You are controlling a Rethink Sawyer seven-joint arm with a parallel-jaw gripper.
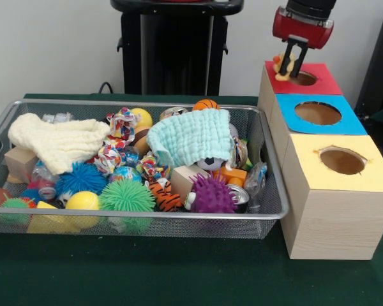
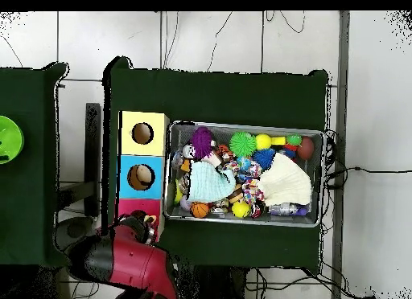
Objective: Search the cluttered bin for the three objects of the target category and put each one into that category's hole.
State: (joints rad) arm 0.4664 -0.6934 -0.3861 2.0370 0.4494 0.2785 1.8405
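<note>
My gripper (image 1: 292,70) hangs over the far right box and is shut on a small orange-tan plush animal (image 1: 281,67). It holds the plush at the left edge of the round hole (image 1: 304,78) in the red top. The orange tiger plush (image 1: 163,194) with black stripes lies in the front middle of the wire mesh bin (image 1: 147,217), between a green and a purple spiky ball. No other plush animal shows clearly. In the overhead view my red arm (image 2: 133,260) covers most of the red top (image 2: 138,206), beside the bin (image 2: 249,124).
The blue-topped hole (image 1: 317,113) and the yellow-topped hole (image 1: 342,160) are in separate wooden boxes, nearer the camera. A cream knitted cloth (image 1: 57,141) and a pale green cloth (image 1: 190,137) cover part of the clutter. Spiky balls, smooth balls and wooden blocks fill the bin.
</note>
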